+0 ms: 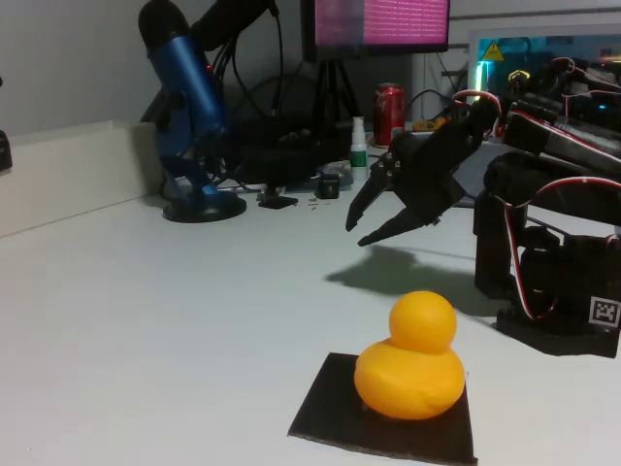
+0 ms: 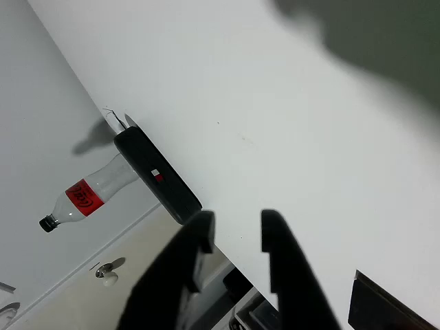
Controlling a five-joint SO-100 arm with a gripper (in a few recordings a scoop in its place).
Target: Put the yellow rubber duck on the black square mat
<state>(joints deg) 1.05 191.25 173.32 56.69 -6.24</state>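
The small glossy yellow-orange rubber duck (image 1: 411,359) has a round head on a plump body, smooth w/ a soft sheen; beak and eye can't be made out in the fixed view. It sits upright on the thin flat matte black square mat (image 1: 330,413), towards the mat's right part, bottom touching it. The mat lies on the white desk (image 1: 146,320) close to the desk's near edge in the fixed view; one dark corner of it also shows at the lower right of the wrist view (image 2: 385,306).

The black two-finger gripper (image 1: 361,225) hangs in the air above the desk, behind the duck and well apart from it, fingers spread w/ nothing between them. In the wrist view the two black fingers (image 2: 199,237) stand apart over bare desk.

Along the desk's far edge in the fixed view: a blue microphone on a round stand (image 1: 189,107), a red drinks can (image 1: 390,112) w/ lettering too blurred to read, a small white bottle w/ green label (image 1: 359,150). A square black-and-white marker tag (image 1: 605,313) sits on the arm's base at right.

Wrist view: a clear plastic bottle w/ red label and black cap (image 2: 86,196) lies beyond the desk's edge; white script on the label, not legible. A black flat device w/ a small red-and-white mark (image 2: 155,175) sits at the desk's edge.
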